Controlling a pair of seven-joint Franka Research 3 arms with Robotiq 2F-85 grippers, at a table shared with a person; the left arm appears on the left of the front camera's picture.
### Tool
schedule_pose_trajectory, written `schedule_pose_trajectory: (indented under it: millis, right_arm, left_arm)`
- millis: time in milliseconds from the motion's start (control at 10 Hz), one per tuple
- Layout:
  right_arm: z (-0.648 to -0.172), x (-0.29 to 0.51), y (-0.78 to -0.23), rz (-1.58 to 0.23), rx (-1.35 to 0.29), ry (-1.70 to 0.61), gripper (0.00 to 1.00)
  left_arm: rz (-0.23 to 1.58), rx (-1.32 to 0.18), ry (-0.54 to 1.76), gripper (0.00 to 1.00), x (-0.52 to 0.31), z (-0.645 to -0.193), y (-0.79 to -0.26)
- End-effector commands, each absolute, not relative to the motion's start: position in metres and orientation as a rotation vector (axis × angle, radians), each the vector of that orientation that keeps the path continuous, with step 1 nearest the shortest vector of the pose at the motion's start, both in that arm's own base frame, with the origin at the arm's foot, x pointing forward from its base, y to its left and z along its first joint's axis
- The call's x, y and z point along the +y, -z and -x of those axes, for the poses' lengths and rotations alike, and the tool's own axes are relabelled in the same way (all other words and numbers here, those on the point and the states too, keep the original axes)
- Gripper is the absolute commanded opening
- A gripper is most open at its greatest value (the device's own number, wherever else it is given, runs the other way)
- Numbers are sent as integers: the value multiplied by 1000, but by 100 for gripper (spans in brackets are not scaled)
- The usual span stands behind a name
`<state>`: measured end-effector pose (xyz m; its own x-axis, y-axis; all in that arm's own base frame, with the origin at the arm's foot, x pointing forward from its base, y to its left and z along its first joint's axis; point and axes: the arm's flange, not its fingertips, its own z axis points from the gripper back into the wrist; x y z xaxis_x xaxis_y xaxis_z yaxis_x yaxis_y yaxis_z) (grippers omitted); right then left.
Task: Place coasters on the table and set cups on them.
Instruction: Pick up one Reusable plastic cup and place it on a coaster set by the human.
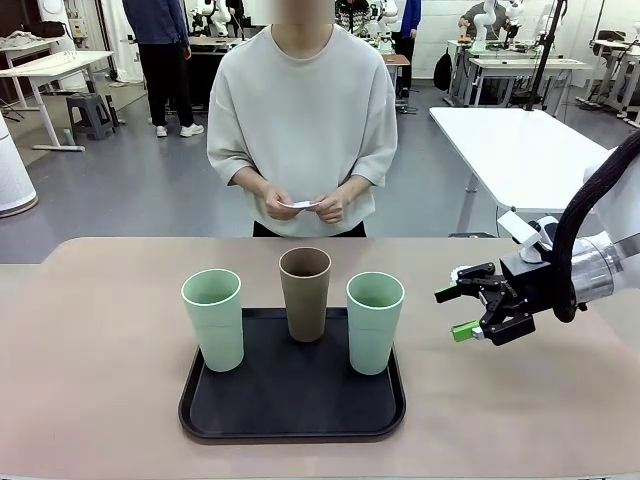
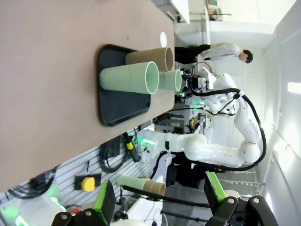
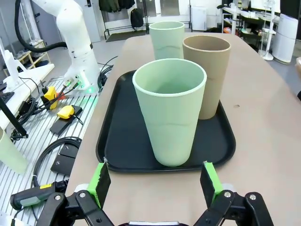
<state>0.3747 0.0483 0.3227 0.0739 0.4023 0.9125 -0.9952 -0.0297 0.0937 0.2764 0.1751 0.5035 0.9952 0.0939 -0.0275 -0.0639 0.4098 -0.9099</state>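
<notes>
1. Spread wide with nothing pinched: right gripper [image 1: 453,311], green pads apart, over the table [image 1: 100,350], fingers aimed sideways toward the cups.
2. Straight ahead of it and closest: near mint cup [image 1: 375,320], upright, close to the fingertips but not touching; in the right wrist view, lined up with the gap between both fingers.
3. Just past that, slightly off to one side of the fingers' line: brown cup [image 1: 305,292], upright, just beside near mint cup; contact between them not tellable.
4. Farthest ahead of right gripper: far mint cup [image 1: 213,318], upright, apart from brown cup.
5. Under all three cups: black tray [image 1: 290,405], flat on table, its closest edge just ahead of right gripper's fingertips in the right wrist view.
6. Also spread and empty: left gripper [image 2: 159,195], both green-padded fingers far apart at the bottom of the left wrist view.
7. Ahead of left gripper and well apart from it: same tray and cups, far mint cup closest to this gripper, brown cup and near mint cup behind it.
8. Across the table, well apart from both grippers: coaster or coasters, seen as a thin white sliver pinched between person's right hand [image 1: 272,203] and person's left hand [image 1: 332,207], number not tellable; another lies on the table beyond the cups in the left wrist view.
9. Both hands close together in front of the person's body, beyond the table's far edge, ahead and off to one side of right gripper.
</notes>
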Motion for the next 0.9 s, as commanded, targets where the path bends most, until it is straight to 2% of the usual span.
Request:
schedule_pose_trajectory:
  millis: [0,400,800]
  right_arm:
    - [-379,47,-315,-982,-865,-1392,100]
    - [-388,65,-289,-1026,-980,-1388,100]
    - [-390,87,-276,-1040,-990,-1378,100]
  left_arm:
    - [1154,-36,-104,100,175,-275,-505]
    - [1154,-36,-104,100,175,-275,-505]
    - [1154,-36,-104,100,175,-275,-505]
